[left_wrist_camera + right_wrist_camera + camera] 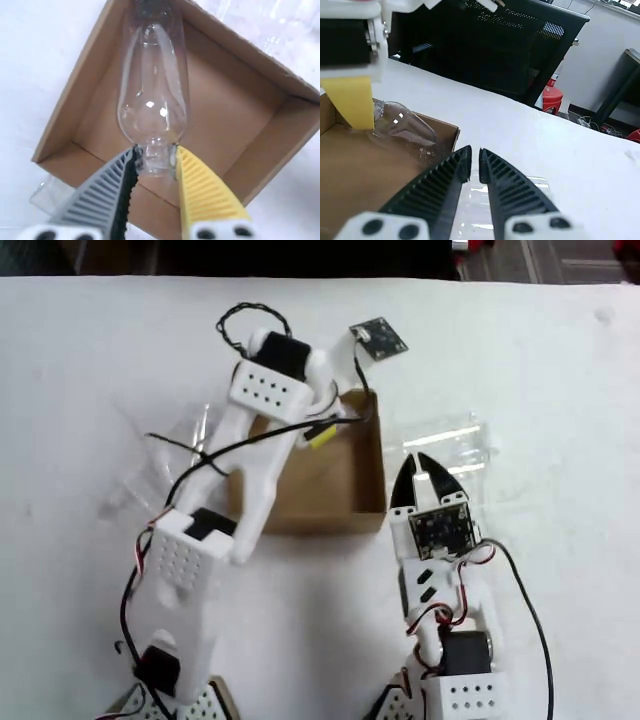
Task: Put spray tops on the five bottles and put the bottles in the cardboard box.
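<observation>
the left gripper (155,159), one finger grey and ribbed, the other yellow, pinches the bare neck of a clear plastic bottle (152,90) – no spray top sits on it. the bottle's body stretches out from the fingers over the inside of the open brown cardboard box (292,117); whether it touches the box floor cannot be told. in the high view this gripper (322,433) hangs over the far side of the box (330,490), which sits mid-table between the two arms.

the right gripper (475,157), with black ribbed fingers, is just right of the box – its fingers are drawn almost together with only a thin slit between them, and nothing is in them. it points at a patch of clear plastic (450,438) lying on the white table (560,360) right of the box. more clear plastic (150,465) lies left of the box. the small dark circuit board (378,340) beyond the box is the left arm's wrist camera, held above the table.
</observation>
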{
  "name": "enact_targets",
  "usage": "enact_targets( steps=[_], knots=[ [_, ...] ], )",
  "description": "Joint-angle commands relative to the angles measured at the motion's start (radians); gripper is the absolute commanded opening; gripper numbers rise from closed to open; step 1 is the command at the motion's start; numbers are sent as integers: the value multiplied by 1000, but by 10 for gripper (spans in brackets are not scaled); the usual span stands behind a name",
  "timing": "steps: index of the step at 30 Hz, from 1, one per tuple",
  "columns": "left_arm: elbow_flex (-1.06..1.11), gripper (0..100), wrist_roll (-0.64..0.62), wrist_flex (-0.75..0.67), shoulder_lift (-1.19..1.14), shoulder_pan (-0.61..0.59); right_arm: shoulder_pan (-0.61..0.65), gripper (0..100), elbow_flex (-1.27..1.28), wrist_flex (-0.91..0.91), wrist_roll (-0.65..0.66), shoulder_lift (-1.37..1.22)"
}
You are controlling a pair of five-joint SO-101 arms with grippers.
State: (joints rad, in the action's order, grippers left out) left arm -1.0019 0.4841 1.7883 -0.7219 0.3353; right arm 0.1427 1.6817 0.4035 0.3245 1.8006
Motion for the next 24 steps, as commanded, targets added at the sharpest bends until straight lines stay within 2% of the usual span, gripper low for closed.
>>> enact_targets(
  steps=[1,4,13,18,21,24],
  knots=[
    [-92,129,-5,-3,18,16,-4,18,8,-25,6,-1],
    [-94,196,-37,-11,10,16,-4,18,8,-25,6,-1],
    [-94,178,-58,-69,15,15,-4,18,8,-25,8,-1],
    [-101,177,-15,8,33,10,-4,18,8,-15,8,-1],
    [21,177,-6,5,90,-36,-4,18,8,-13,8,-1],
    [265,177,18,5,154,-70,-4,18,8,-15,8,-1]
  ],
)
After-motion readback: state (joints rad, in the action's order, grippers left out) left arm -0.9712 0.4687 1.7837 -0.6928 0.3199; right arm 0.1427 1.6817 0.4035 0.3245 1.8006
